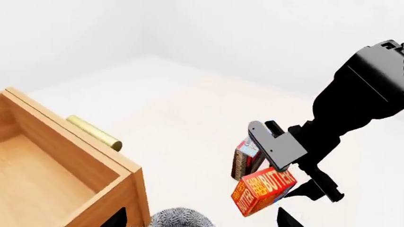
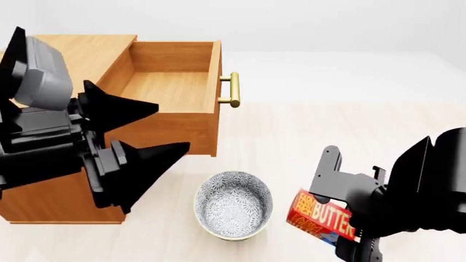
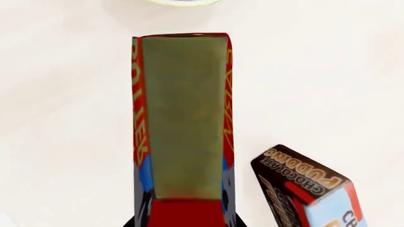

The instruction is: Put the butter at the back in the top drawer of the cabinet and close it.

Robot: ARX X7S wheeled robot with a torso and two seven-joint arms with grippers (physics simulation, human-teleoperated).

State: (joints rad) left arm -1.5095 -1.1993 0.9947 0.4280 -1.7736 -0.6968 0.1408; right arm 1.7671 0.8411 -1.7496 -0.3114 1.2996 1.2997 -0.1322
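Note:
The butter [image 2: 322,217], an orange-red carton with white lettering, hangs above the floor with my right gripper [image 2: 342,214] shut on it. In the right wrist view the butter [image 3: 183,118] runs lengthwise between the fingers [image 3: 143,208]. The left wrist view shows the butter [image 1: 262,189] low at the right. The cabinet [image 2: 76,52] stands at the left with its top drawer [image 2: 217,71] pulled out and nothing inside. A brass handle [image 2: 230,90] faces right. My left gripper [image 2: 172,126] is open at the near side of the drawer, holding nothing.
A patterned bowl [image 2: 233,204] sits on the floor between the cabinet and the butter. A brown-and-blue chocolate pudding box [image 3: 309,194] stands just beside the butter, also visible as the box [image 1: 245,158] behind it. The floor beyond is pale.

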